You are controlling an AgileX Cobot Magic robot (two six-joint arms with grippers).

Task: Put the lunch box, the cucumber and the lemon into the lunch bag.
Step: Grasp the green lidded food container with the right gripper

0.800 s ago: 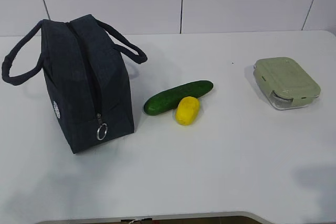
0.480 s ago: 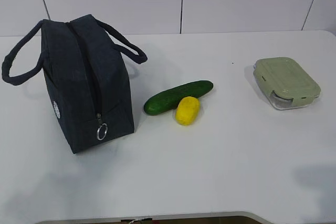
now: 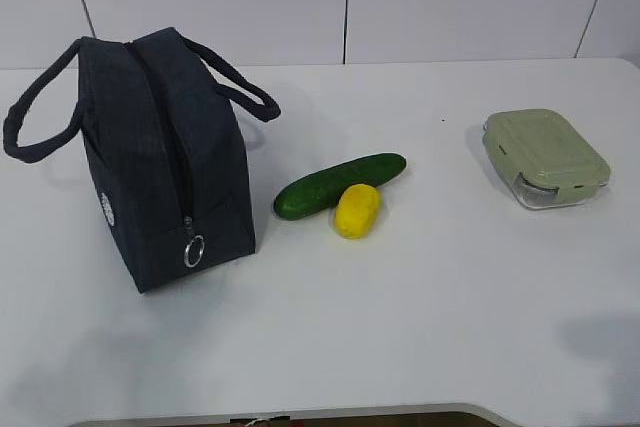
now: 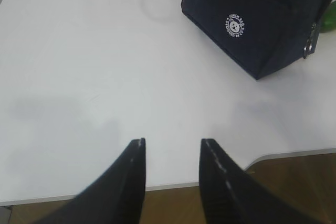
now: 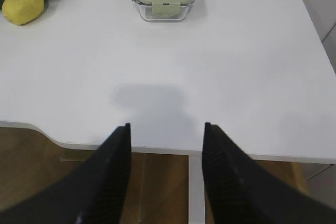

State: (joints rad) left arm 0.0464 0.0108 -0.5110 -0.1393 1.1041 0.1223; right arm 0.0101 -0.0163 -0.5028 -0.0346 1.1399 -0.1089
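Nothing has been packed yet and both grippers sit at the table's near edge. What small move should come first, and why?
Probably the left gripper should reach toward the ring pull on the lunch bag: its zipper looks closed, while the lunch box, cucumber and lemon lie outside it. Both grippers are open and empty.

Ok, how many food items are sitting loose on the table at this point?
2. The cucumber lies just right of the lunch bag, and the lemon touches its near side. The lunch box stands far right, lid on; its contents can't be judged.
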